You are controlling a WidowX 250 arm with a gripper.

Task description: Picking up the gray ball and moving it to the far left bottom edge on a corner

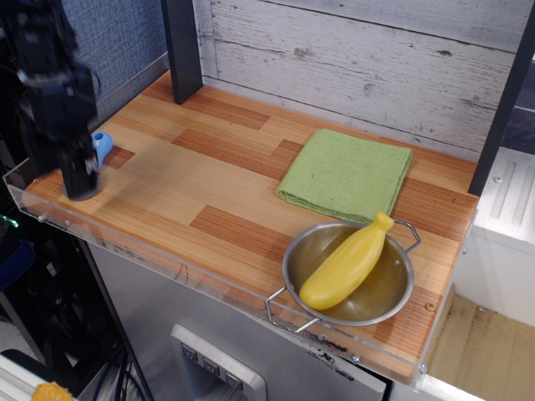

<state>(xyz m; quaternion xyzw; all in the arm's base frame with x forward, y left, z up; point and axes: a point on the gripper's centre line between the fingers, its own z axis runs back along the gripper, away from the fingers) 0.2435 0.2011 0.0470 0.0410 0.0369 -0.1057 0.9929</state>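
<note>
My gripper (81,182) is low over the near left corner (38,197) of the striped wooden tabletop, blurred by motion. It is shut on the gray ball. The ball's gray head is hidden behind the fingers. Only its light-blue handle (101,147) sticks out to the upper right of the gripper. The ball sits at or just above the wood, a short way in from the clear acrylic wall (18,179).
A folded green cloth (347,174) lies at the back middle. A metal bowl (393,297) at the front right holds a yellow banana (344,263). A dark post (181,48) stands at the back left.
</note>
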